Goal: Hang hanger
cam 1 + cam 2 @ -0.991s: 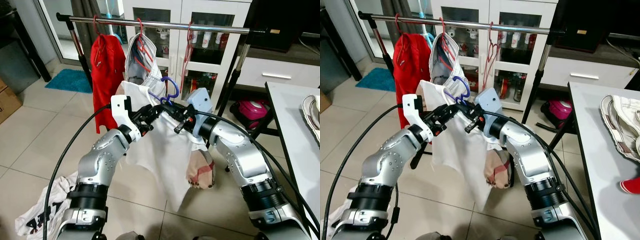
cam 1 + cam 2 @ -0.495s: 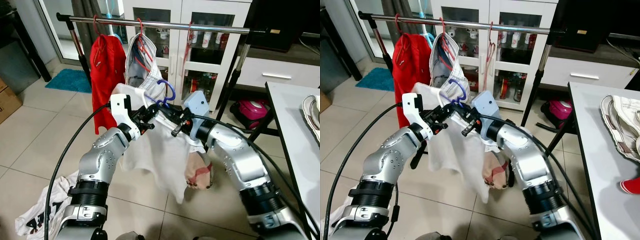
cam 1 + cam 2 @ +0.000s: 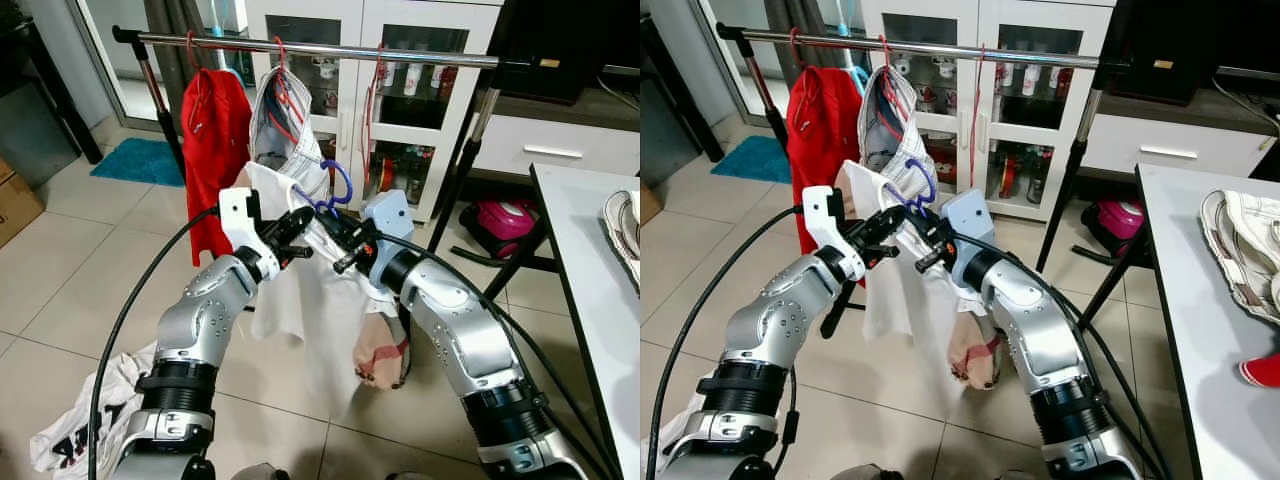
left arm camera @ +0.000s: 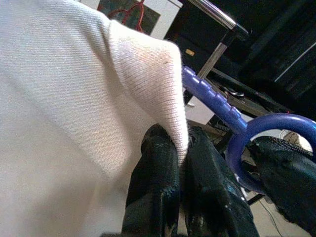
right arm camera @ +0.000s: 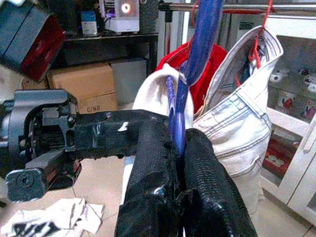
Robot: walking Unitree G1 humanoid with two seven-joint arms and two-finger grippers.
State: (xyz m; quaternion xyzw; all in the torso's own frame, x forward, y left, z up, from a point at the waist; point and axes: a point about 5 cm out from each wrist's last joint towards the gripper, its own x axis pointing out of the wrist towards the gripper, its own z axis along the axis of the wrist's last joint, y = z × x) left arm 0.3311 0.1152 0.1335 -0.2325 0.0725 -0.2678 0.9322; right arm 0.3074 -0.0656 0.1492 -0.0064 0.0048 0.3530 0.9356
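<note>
Below the steel rail (image 3: 330, 47) of the clothes rack, both arms hold a blue hanger (image 3: 338, 186) carrying a white shirt (image 3: 315, 300) in the air. The right pincer (image 5: 178, 148) is pressed together on the hanger's blue stem just under the hook, and the left pincer (image 4: 181, 163) pinches a fold of the white shirt at the shoulder, close beside that hook. The hook points up and toward the rail, which runs across the view above and beyond both pincers; the hanger's long axis lies roughly along the rail. A red garment (image 3: 215, 130) and a pale denim piece (image 3: 285, 125) already hang on the rail's left half, and an empty red hanger (image 3: 375, 95) hangs near the middle. The likely gap is between the denim piece and that red hanger. The right arm, holding the stem, is the one placed to lift the hook over the rail.
</note>
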